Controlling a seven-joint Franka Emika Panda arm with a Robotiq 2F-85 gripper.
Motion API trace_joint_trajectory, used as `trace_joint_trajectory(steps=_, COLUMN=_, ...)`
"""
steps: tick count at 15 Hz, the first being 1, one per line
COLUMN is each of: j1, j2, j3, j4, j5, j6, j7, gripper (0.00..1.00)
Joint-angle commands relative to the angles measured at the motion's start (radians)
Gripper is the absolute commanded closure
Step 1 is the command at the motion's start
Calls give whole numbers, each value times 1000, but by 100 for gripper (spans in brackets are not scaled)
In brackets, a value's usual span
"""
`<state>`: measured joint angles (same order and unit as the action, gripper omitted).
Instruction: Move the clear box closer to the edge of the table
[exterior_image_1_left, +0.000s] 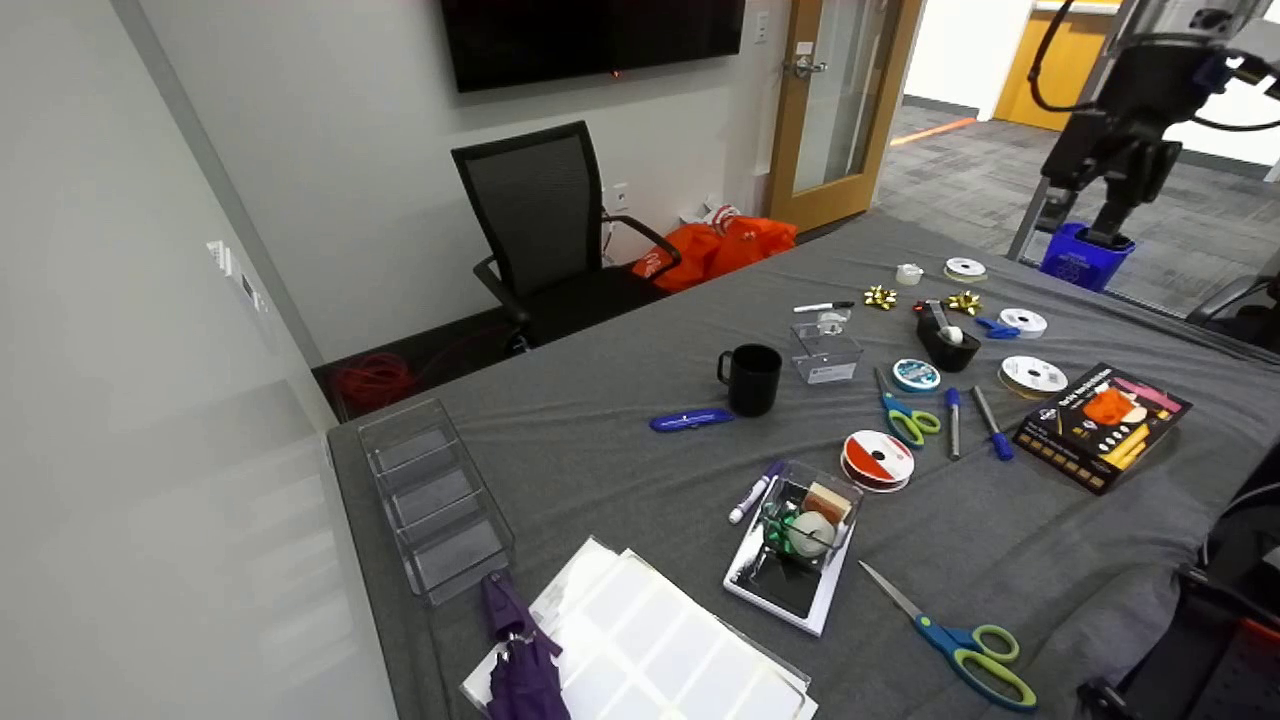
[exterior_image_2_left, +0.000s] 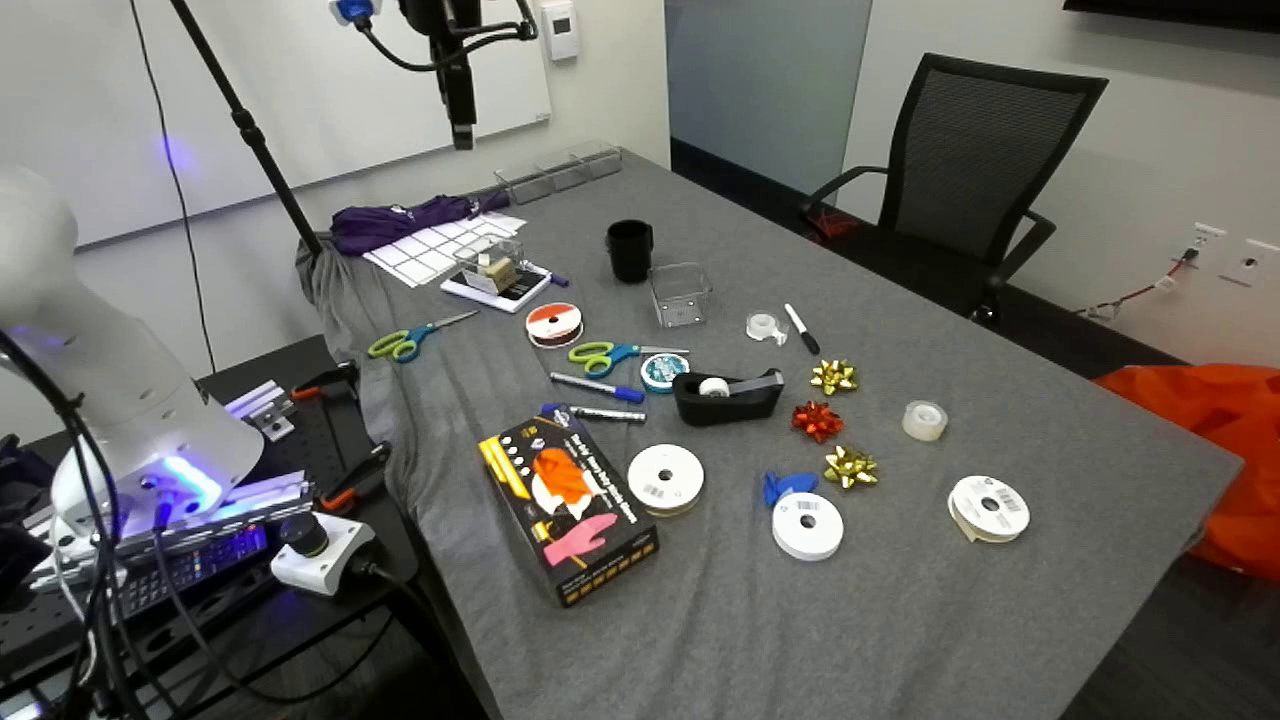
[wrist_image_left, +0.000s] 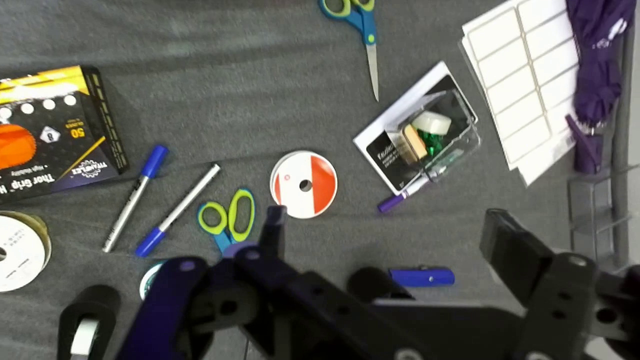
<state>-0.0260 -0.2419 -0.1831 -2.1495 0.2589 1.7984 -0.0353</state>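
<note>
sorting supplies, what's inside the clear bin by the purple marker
The clear bin holds a tan block, a whitish roll and something shiny green. Whatever lies directly beneath them is covered and cannot be seen.

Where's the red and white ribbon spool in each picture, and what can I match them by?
In an exterior view: the red and white spool, right of and below centre.
In an exterior view: the spool, a little left of and above centre.
Wrist view: the spool, near the centre.
Shared landmark: the black glove box, cut off by the wrist view's left edge.
</note>
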Motion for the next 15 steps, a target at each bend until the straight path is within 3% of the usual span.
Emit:
trace_joint_trajectory(steps=1, j1=-25, j2=84, j3=49, j4=2, j5=37, j6=185, j7=136, gripper=0)
trace_joint_trajectory(steps=7, j1=-15, j2=266, j3=94, j4=50, j5=12, j6=462, j7=443, gripper=0)
trace_joint_trajectory(steps=15, j1=15, j2=468, j3=87, j4=205, j5=-74, j6=523, j7=909, gripper=0)
